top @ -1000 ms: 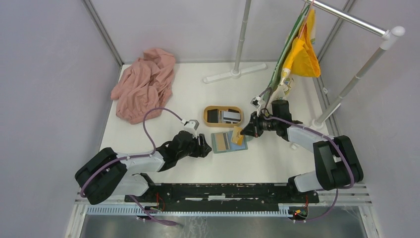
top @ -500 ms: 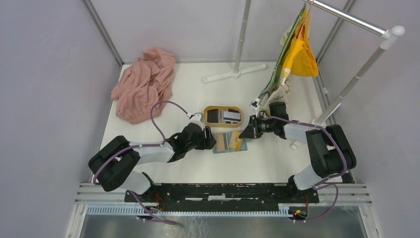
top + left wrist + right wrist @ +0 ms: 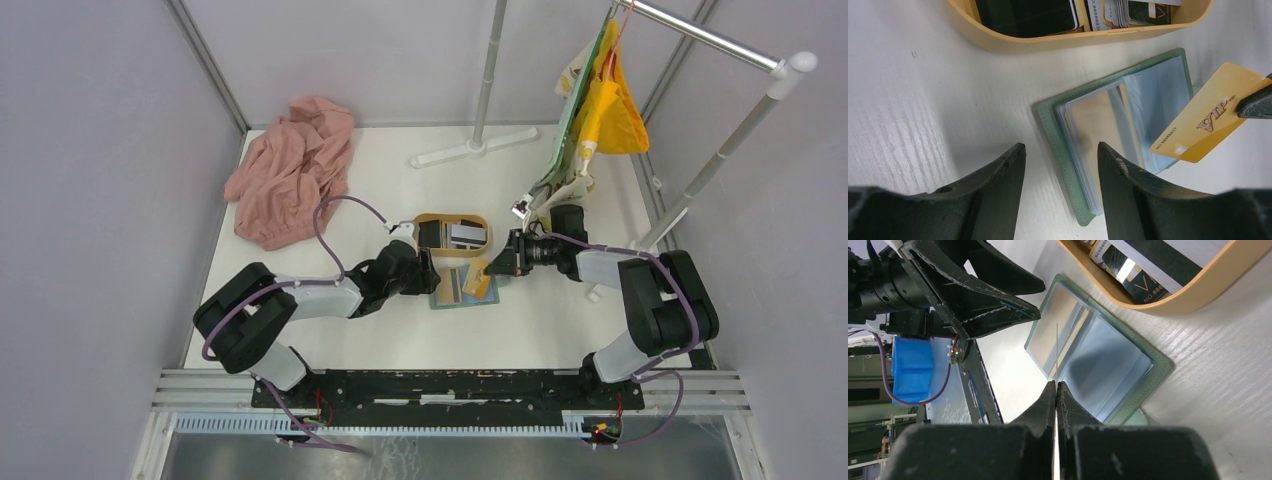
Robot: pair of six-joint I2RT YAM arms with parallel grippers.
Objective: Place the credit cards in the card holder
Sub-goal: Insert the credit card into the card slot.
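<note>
The card holder point(image 3: 462, 287) lies open on the table, grey-green outside and pale blue and tan inside; it also shows in the left wrist view point(image 3: 1108, 135) and the right wrist view point(image 3: 1098, 360). My right gripper point(image 3: 497, 268) is shut on a gold card point(image 3: 480, 276) and holds it tilted over the holder's right half. The card reads VIP in the left wrist view point(image 3: 1205, 122) and is edge-on in the right wrist view point(image 3: 1056, 350). My left gripper point(image 3: 432, 280) is open, its fingers astride the holder's left edge point(image 3: 1060, 150). More credit cards, black point(image 3: 1023, 15) and grey-white point(image 3: 467, 234), lie in the wooden tray point(image 3: 416, 236).
The oval tray stands just behind the holder. A pink cloth point(image 3: 290, 170) lies at the back left. A rack's white foot point(image 3: 475, 148) sits at the back middle, and yellow cloths point(image 3: 610, 105) hang from the rail at the back right.
My left gripper has moved back and slightly right, up to the holder's left edge. My right gripper keeps the gold card over the holder, shifted only slightly.
</note>
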